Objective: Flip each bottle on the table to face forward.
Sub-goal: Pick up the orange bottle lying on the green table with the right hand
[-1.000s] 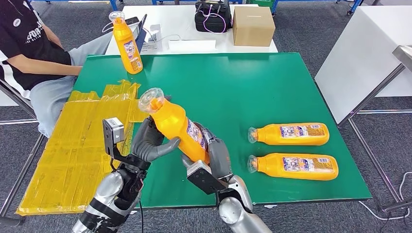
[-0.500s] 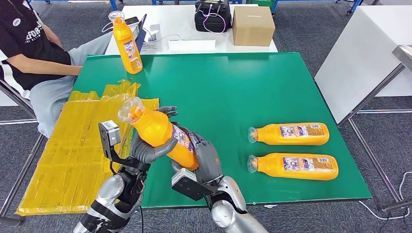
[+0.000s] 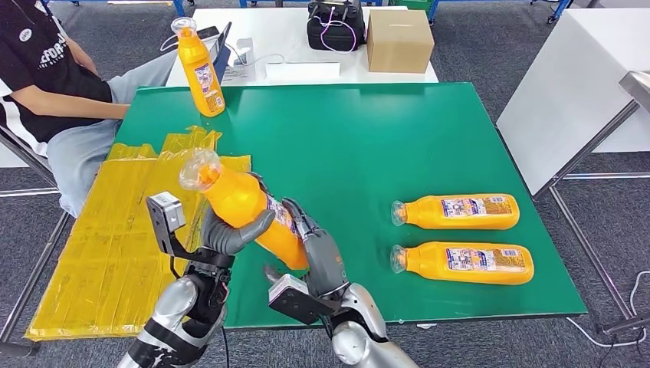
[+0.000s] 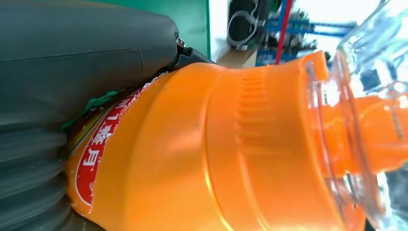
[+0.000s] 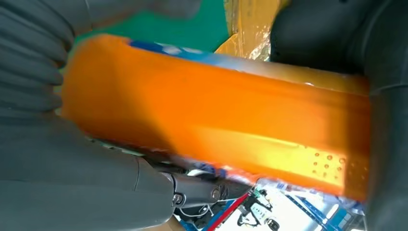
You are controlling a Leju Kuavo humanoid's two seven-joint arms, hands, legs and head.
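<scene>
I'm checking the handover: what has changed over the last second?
Both hands, left hand and right hand, still hold the orange bottle; it moved toward the robot's left and tilted further. The standing bottle and two lying bottles stayed put.

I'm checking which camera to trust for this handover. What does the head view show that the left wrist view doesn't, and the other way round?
Head view alone: the right hand on the held bottle's lower end, two bottles lying on the green table, one standing bottle, yellow sheets. Left wrist view alone: close detail of the clear cap and ribbed shoulder. Both: the left hand holding the orange bottle.
</scene>
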